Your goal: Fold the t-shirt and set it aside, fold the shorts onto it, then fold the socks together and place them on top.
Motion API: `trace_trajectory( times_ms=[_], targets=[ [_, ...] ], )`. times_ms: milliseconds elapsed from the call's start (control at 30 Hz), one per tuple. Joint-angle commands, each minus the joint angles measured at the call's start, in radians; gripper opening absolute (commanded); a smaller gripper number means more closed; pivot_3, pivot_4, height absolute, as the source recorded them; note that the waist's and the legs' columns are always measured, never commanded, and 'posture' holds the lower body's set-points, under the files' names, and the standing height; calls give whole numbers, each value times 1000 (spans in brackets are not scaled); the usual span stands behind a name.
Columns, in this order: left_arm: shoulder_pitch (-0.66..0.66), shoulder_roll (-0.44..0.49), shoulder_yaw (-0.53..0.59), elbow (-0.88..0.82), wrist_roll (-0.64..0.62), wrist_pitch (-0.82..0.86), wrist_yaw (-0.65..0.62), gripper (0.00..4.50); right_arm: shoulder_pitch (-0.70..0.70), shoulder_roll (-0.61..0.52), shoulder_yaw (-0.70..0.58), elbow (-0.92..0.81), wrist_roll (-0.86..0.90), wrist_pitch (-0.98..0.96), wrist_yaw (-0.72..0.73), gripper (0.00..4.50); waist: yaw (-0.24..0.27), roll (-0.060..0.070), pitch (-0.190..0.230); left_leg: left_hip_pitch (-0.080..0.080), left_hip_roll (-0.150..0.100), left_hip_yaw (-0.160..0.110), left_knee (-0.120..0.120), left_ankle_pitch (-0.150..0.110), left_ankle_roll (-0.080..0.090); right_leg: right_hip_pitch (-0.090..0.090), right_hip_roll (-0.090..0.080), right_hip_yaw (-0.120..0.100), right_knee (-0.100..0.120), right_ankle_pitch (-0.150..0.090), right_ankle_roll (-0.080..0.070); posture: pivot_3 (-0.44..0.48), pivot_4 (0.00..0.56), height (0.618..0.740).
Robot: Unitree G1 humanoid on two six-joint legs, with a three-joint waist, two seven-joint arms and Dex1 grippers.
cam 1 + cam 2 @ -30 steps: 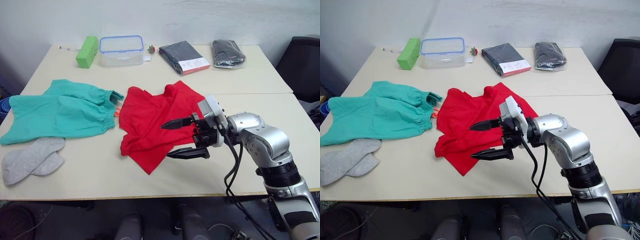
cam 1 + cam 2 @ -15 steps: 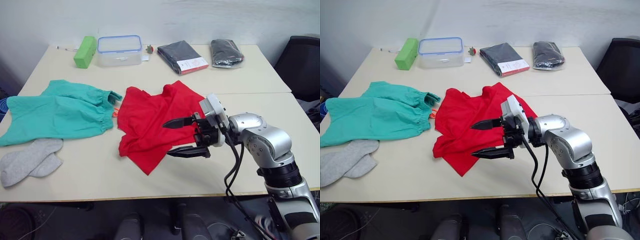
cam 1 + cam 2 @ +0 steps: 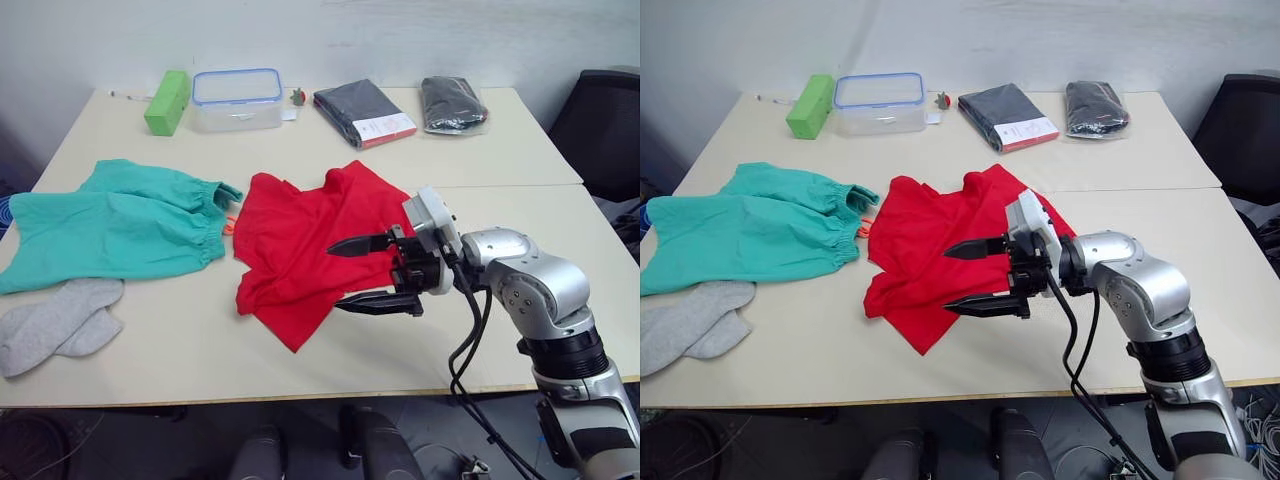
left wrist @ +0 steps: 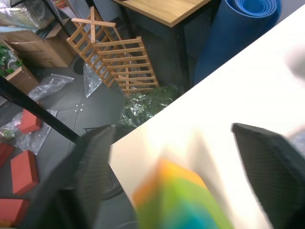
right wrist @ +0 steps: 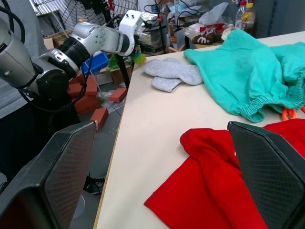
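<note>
The surface was a pale beige tabletop carrying all the clothing. The shorts lay spread flat on the robot's left part of it, waistband toward the middle, with an orange drawstring showing at the waistband edge just beside the t-shirt. The t-shirt lay rumpled and partly bunched near the middle of the surface, unfolded, a pointed corner reaching toward the near edge. The socks lay side by side, overlapping, near the front left corner, just in front of the shorts and touching their edge.

The right gripper hovered over the right part of the t-shirt, its two black fingers spread wide apart and holding nothing; one fingertip sat above the red cloth, the other near the shirt's lower edge. The left gripper showed in its wrist view with fingers likewise parted and empty, beyond the edge of the surface.

Along the far edge stood a clear lidded box, a green block beside it, and two dark packaged garments.
</note>
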Motion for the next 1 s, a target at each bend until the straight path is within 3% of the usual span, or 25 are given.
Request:
trace_trajectory(
  times_ms=[33,400,500,600,767,900,1000],
  targets=[
    [31,-3,9,-174,-14,40,-8,4495,0,-17,-33,-28,16,-2,0,4500,-2,0,0,0,0,0,0,0,0,0,0,0,0,0,0,0,150,740],
    [97,2,-91,-371,-47,3,-127,4495,29,-29,-43,-47,26,8,-14,4500,0,0,0,0,0,0,0,1,0,0,0,0,0,-1,-1,0,150,740],
    [77,3,-129,-445,-163,-37,-258,4495,52,-63,-51,-39,-4,-14,-13,4500,4,0,0,0,0,0,0,1,0,0,0,0,0,-1,-1,0,150,740],
    [66,11,-197,-546,-387,-9,-452,4495,89,-104,-93,-38,-11,-16,-41,4500,6,0,0,-1,-1,0,0,1,0,0,-1,0,-1,-1,-1,0,150,740],
    [58,149,-431,-655,-605,38,-702,4495,208,-200,-168,-61,-72,-69,-65,4500,5,1,1,-1,-1,0,0,1,1,1,-1,0,-2,-1,-2,0,150,740],
    [2,281,-694,-609,-554,-32,-861,4495,282,-267,-219,-55,-124,-116,-72,4500,-1,5,3,1,-1,3,0,1,1,1,2,2,-1,-1,-2,0,150,740],
    [-50,351,-892,-543,-442,-139,-967,4495,319,-307,-228,-25,-188,-181,-68,4500,-1,5,3,3,-1,5,1,2,1,2,6,4,1,-1,-1,0,150,740]
  ],
)
